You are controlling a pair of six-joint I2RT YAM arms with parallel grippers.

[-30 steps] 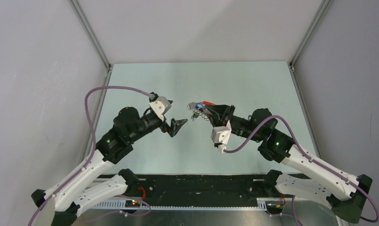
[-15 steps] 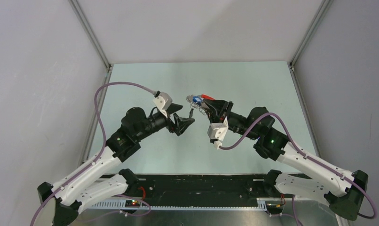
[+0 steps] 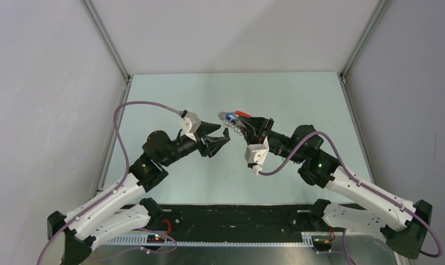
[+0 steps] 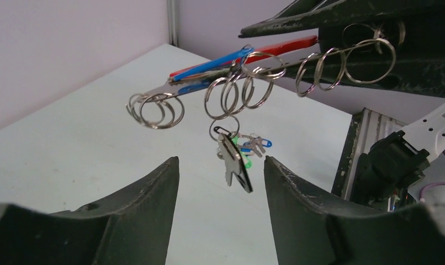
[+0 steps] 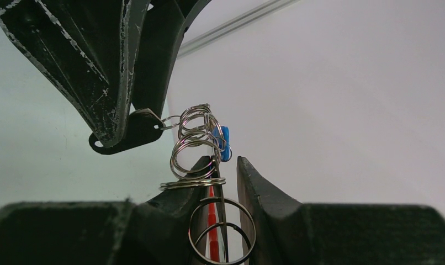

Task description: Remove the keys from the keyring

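Nearer now, open left end effector's camera shows keys dangling from right end effector's clamped keyring.

red, blue and silver against black and mint

the keyring is a red strip with a blue strip beside it, strung with plain silver rings. the keys are silver, one backed by a black tag, with small blue and green pieces behind. the left gripper and right gripper are matte black, scuffed pale grey at the edges. the table is pale mint. the arms are white and black, their cables purple. the walls are pale grey.
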